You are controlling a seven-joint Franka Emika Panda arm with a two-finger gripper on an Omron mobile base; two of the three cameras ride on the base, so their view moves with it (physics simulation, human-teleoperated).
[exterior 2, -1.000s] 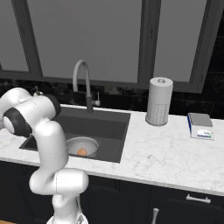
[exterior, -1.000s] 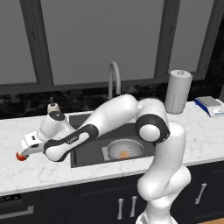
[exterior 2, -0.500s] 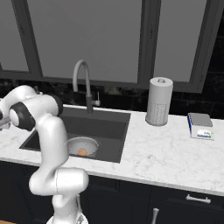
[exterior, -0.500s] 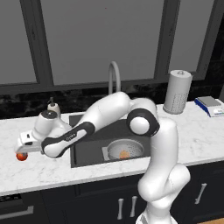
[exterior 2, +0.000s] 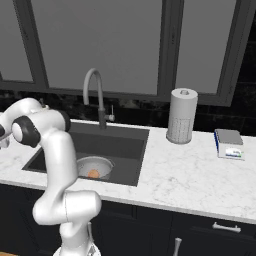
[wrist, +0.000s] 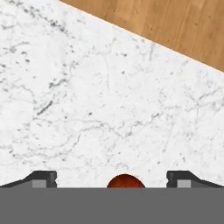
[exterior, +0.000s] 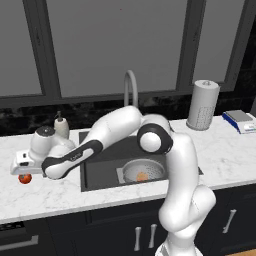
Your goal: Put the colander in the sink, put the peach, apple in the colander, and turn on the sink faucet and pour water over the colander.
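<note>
The apple (exterior: 25,178) is a small red fruit lying on the marble counter at the far left. My gripper (exterior: 23,172) hangs just above it, open, with the apple (wrist: 125,181) low between the two wide-apart fingertips (wrist: 43,178). The pale perforated colander (exterior: 144,170) sits in the dark sink (exterior: 100,162), and the pale orange peach (exterior: 142,176) lies inside it. From the right base view the colander (exterior 2: 95,166) and peach (exterior 2: 93,174) are seen the same way. The grey gooseneck faucet (exterior: 131,87) stands behind the basin with no blue stream visible.
A beige soap dispenser (exterior: 61,125) stands at the back of the counter, near my hand. A paper towel roll (exterior: 202,105) and a flat blue-and-white object (exterior: 241,121) are on the counter to the right. The counter's front edge and wooden floor (wrist: 175,26) lie beyond the apple.
My elbow has swung left and the hand has shifted slightly left over the apple. The apple, colander and peach have stayed where they were.
</note>
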